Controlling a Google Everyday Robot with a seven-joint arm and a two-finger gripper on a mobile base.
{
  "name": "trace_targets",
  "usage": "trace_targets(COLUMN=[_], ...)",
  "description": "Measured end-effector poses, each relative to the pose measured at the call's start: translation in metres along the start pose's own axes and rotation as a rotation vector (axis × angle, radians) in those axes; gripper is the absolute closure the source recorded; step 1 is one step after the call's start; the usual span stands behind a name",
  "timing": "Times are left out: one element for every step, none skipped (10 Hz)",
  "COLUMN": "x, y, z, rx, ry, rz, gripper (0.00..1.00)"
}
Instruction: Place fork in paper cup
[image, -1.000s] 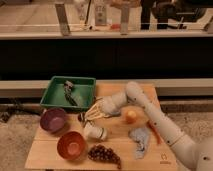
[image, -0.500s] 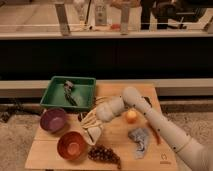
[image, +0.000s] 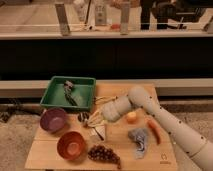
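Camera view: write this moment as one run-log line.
gripper: beside paper cup, contact unclear | fork: not made out | metal cup: next to gripper

The scene is lit warmly and rather dimly from above, and an orange cast is laid over the wooden table, which is the best-lit area near the camera. Short, soft shadows are thrown under the purple bowl, the orange bowl and the arm. The gripper, held well above the table beside the paper cup, is seen pale, with its underside shaded. The wall behind is left nearly black, while the floor beyond is washed in paler light.
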Motion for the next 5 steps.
trace_targets(x=[0.0037,0.006,0.009,0.0106,0.0115], y=[-0.0009,-0.0021,-0.0025,-0.0035,-0.0041], z=[-0.0035,-0.006,-0.0066,-0.0069,-0.0055], rx=[0.034,0.067,0.101,0.122,0.138], ry=[0.028,0.051,0.081,0.103,0.122], rz=[-0.026,-0.056,-0.105,-0.134,-0.156], gripper=[0.49,0.4,0.29,0.23,0.2])
